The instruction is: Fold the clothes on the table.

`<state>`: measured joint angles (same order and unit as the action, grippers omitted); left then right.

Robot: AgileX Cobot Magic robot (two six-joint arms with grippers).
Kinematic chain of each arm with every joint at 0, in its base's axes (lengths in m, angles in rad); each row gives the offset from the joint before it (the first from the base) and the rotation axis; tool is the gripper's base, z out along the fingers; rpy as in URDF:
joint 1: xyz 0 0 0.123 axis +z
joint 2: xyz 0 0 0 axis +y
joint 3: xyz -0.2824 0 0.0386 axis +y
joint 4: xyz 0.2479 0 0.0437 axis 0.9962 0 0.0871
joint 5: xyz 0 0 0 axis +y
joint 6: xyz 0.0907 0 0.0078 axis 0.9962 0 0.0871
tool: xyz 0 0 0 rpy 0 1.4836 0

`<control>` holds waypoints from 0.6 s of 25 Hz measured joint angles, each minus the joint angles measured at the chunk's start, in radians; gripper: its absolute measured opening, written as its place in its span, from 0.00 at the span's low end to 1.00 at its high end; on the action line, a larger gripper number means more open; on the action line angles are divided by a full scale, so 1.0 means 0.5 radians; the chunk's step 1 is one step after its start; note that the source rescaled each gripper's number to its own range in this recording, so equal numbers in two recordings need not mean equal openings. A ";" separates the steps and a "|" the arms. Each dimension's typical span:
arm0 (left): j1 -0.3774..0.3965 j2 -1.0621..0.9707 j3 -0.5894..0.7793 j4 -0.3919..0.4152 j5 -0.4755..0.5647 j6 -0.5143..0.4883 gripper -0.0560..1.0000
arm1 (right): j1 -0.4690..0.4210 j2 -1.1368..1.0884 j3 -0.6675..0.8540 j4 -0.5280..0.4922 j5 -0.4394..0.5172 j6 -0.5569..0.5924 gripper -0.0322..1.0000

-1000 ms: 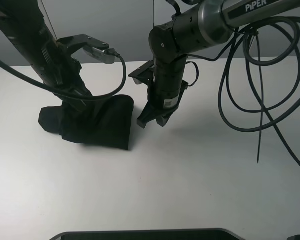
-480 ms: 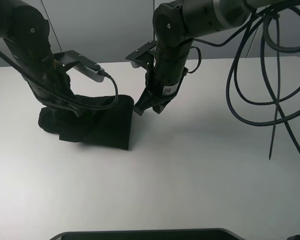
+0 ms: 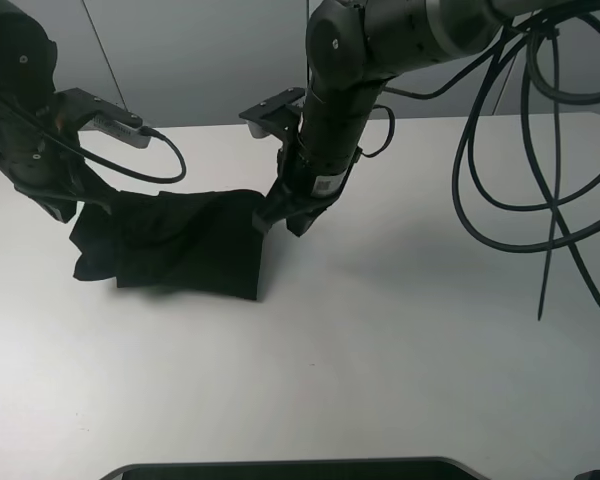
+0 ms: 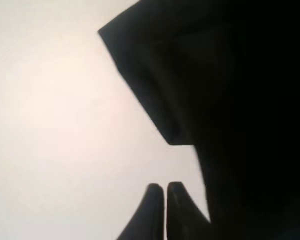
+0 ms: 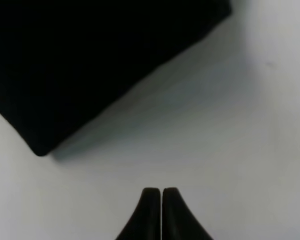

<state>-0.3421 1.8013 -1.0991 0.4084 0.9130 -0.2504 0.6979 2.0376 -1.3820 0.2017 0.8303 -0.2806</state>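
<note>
Black cotton, the folded T-shirt [image 3: 175, 245] is lying on the left half of the white table [image 3: 400, 350] in the high view, as a compact, roughly rectangular bundle. Its long axis is running across the table from left to right, with a straight folded edge on the right side and a looser, rumpled end on the left. No print or label is showing.

At the bundle's left end, the left arm is leaning in from the far left edge, its wrist angling down toward the cloth. The left gripper [image 4: 165, 192] is showing its two fingertips pressed together with nothing between them, just beside the dark fabric and over bare table.

At the bundle's upper right corner, the right arm is descending steeply from the upper right, its forearm nearly upright and cables looping behind it. The right gripper [image 5: 160, 196] is also pinched closed and holding nothing, hovering over bare white tabletop close to a corner of the shirt [image 5: 90, 65] without touching it.
</note>
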 joint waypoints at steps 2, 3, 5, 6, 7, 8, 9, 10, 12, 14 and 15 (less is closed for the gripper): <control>0.003 -0.019 0.000 -0.071 -0.017 0.037 0.06 | 0.000 0.000 0.000 0.142 -0.026 -0.101 0.03; 0.003 -0.041 0.000 -0.150 -0.038 0.090 0.06 | 0.000 0.000 0.000 0.190 -0.035 -0.139 0.03; 0.000 -0.083 0.000 -0.321 -0.088 0.199 0.06 | 0.000 0.000 0.000 0.220 -0.039 -0.173 0.03; 0.000 -0.104 0.000 -0.406 -0.113 0.273 0.06 | 0.000 0.000 0.000 0.220 -0.043 -0.182 0.03; 0.000 -0.117 0.000 -0.502 -0.137 0.363 0.06 | 0.000 0.000 0.000 0.216 -0.043 -0.187 0.04; 0.000 -0.136 0.000 -0.630 -0.169 0.472 0.06 | 0.000 0.000 0.000 0.210 -0.043 -0.187 0.04; 0.000 -0.146 0.000 -0.765 -0.200 0.569 0.06 | 0.000 0.000 0.000 0.207 -0.051 -0.187 0.04; 0.000 -0.150 0.000 -0.895 -0.223 0.673 0.06 | 0.000 0.000 0.000 0.202 -0.051 -0.187 0.04; -0.008 -0.150 0.000 -1.049 -0.284 0.797 0.06 | 0.000 0.000 0.000 0.202 -0.059 -0.187 0.04; -0.012 -0.130 0.000 -1.077 -0.318 0.837 0.06 | 0.000 0.000 0.000 0.202 -0.059 -0.187 0.04; -0.012 -0.113 0.000 -1.069 -0.332 0.840 0.06 | 0.000 0.000 0.000 0.202 -0.059 -0.187 0.04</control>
<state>-0.3479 1.7446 -1.0991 -0.1261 0.7468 0.1697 0.6979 2.0376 -1.3820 0.3029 0.8006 -0.3739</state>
